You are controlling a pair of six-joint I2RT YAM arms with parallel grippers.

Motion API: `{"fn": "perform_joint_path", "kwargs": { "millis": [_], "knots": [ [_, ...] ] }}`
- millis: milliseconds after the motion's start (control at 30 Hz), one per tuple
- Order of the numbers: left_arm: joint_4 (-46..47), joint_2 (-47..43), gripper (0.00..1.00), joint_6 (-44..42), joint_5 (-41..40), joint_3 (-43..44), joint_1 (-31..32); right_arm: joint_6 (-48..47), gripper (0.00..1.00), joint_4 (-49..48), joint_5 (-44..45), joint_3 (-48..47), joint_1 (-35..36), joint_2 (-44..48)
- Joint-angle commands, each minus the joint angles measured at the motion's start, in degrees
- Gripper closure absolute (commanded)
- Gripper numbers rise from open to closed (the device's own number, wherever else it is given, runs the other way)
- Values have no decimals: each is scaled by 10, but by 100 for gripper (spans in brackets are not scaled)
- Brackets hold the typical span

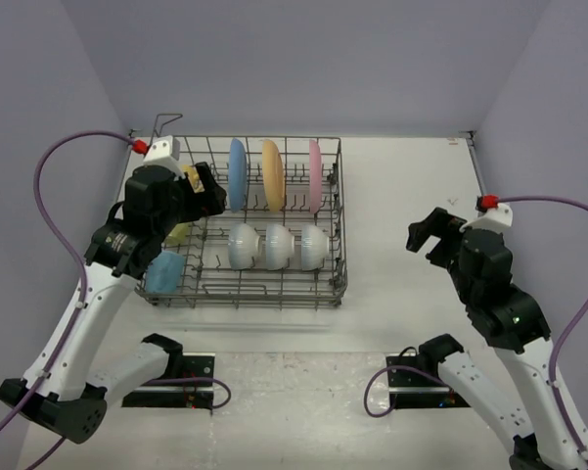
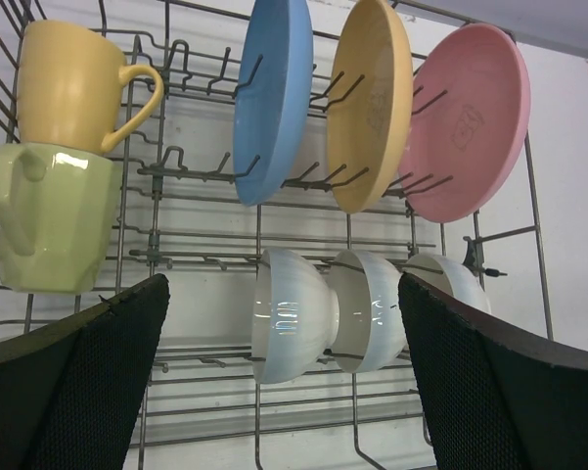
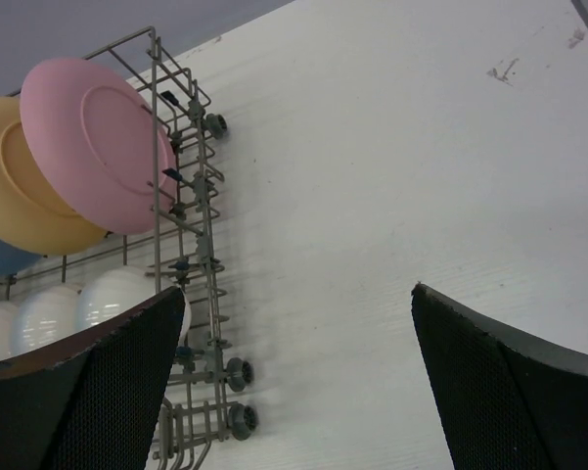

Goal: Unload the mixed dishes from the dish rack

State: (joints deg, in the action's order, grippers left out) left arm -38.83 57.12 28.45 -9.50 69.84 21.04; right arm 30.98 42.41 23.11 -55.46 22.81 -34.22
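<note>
- My left claw (image 1: 208,192), spread wide, hangs over the rack (image 1: 266,292)'s left end; plates (image 1: 237,174) and bowls (image 1: 278,245) ahead, mugs (image 2: 73,90) left of it.
- My right claw (image 1: 427,235), spread too, sits over the desk (image 1: 411,176), rack to its left.

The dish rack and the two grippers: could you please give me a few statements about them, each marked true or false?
1. The blue plate, orange plate and pink plate stand on edge in the dish rack. True.
2. The pink plate stands in the middle of the three. False: the orange plate does.
3. Three white bowls lie in a row nearer the arms than the plates. True.
4. The left gripper is shut on a mug. False: it is open and holds nothing.
5. The right gripper hangs over the rack. False: it is over the table, right of the rack.
</note>
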Motion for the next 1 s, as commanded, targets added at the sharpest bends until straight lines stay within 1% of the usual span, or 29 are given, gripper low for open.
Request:
{"fn": "perform_joint_path", "kwargs": {
  "millis": [0,167,233,367,433,567,700,967],
  "knots": [
    [1,-13,0,-6,-11,15,2,-8,1,-17,19,1,0,6],
    [4,-2,0,-9,-3,26,2,0,1,-28,18,11,0,10],
    [8,14,0,-10,18,43,2,-3,1,-25,16,12,0,5],
    [52,47,0,-1,73,50,15,6,1,-25,25,22,0,-16],
    [78,64,0,0,87,69,25,20,1,-23,32,22,0,-33],
    [113,143,0,-16,89,122,72,36,1,-23,48,22,0,-59],
    [111,247,0,-40,92,214,112,36,1,-23,54,26,-1,-75],
    [118,382,0,-51,92,320,145,38,1,-23,56,40,-6,-81]
  ]
}}
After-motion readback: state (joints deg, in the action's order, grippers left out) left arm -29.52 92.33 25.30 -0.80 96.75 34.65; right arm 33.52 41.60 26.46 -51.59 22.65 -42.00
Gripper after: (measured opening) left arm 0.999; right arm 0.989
